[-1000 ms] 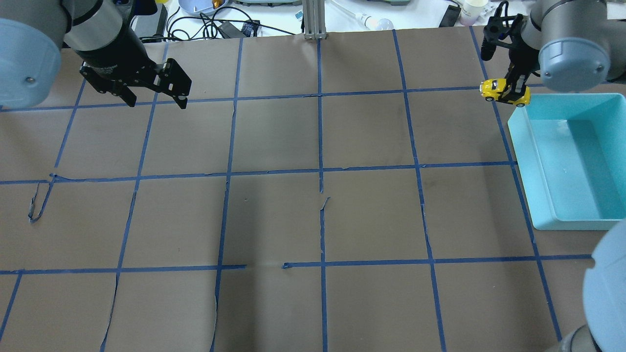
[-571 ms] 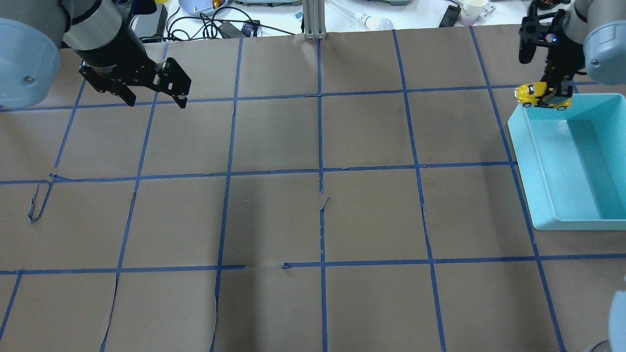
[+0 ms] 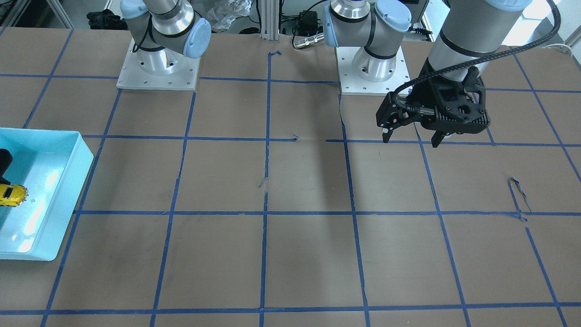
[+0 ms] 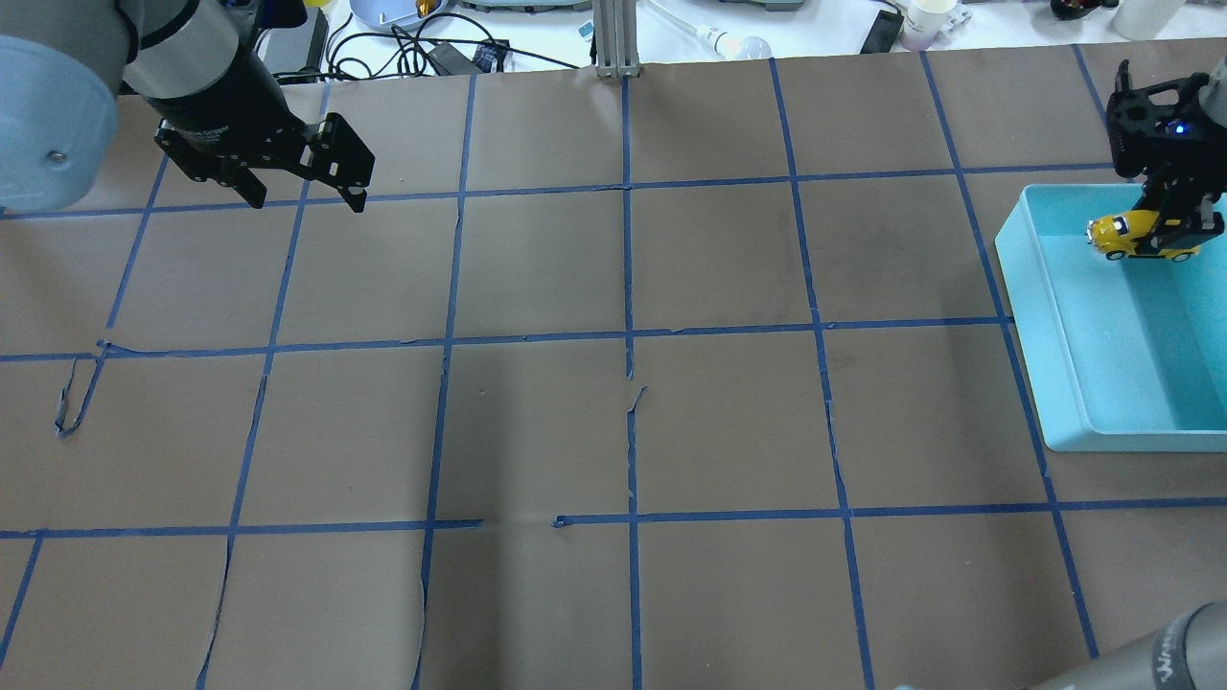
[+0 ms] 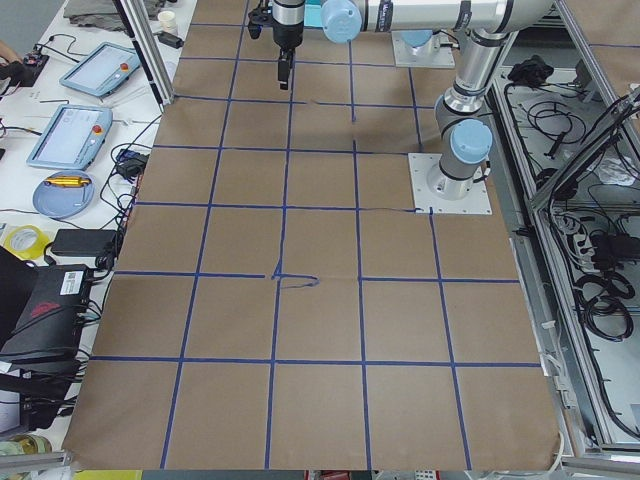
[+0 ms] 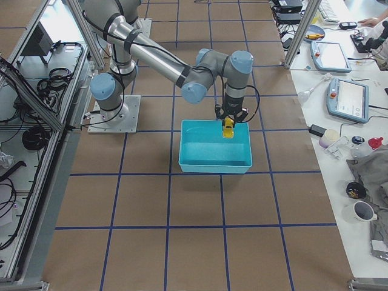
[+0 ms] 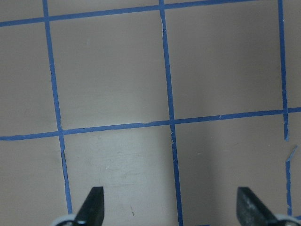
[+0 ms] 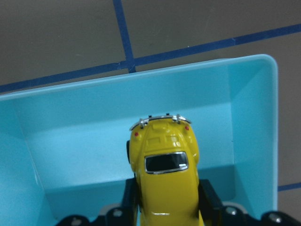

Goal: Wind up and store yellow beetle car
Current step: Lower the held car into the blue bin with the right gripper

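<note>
The yellow beetle car is held in my right gripper, whose fingers are shut on its sides. It hangs over the inside of the turquoise bin, near the bin's far end. The right wrist view shows the car from above, with the bin's wall below it. The car and bin sit at the left edge of the front-facing view. The car also shows in the exterior right view. My left gripper is open and empty above the table's far left; its fingers are wide apart.
The brown table has a grid of blue tape, with a loose torn strip at the left. A metal post, cables and a cup lie past the far edge. Both arm bases stand at the robot's side.
My right gripper has carried the car to the right, from beside the bin's far left corner to over its inside. The left arm has not moved.
</note>
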Controlling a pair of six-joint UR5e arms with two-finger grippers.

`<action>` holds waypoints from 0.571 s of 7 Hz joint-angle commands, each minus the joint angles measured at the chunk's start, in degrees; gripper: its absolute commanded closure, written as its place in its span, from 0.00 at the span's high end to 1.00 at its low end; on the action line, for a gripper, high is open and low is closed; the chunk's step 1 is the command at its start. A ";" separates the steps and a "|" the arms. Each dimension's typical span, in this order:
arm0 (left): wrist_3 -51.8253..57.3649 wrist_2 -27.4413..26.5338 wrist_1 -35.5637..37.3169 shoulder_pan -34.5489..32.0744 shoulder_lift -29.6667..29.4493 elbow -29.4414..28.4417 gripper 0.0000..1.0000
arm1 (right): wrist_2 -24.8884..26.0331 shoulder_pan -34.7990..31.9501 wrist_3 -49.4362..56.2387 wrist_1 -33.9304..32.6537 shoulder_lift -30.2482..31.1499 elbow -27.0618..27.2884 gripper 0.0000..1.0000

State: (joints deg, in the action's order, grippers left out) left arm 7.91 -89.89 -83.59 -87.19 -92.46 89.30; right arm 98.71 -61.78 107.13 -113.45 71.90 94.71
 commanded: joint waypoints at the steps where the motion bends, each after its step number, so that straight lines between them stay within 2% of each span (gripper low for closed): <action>1: 0.00 -0.02 0.01 0.00 0.00 0.00 1.00 | 3.22 1.40 0.10 -0.54 -1.50 3.27 0.00; 4: 0.00 -0.02 0.01 0.00 0.00 0.00 1.00 | 4.73 1.49 -0.34 -8.17 -4.47 7.67 0.00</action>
State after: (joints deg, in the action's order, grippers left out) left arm 7.91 -89.91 -83.58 -87.19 -92.46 89.30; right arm 103.08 -60.34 106.89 -118.94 69.05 101.01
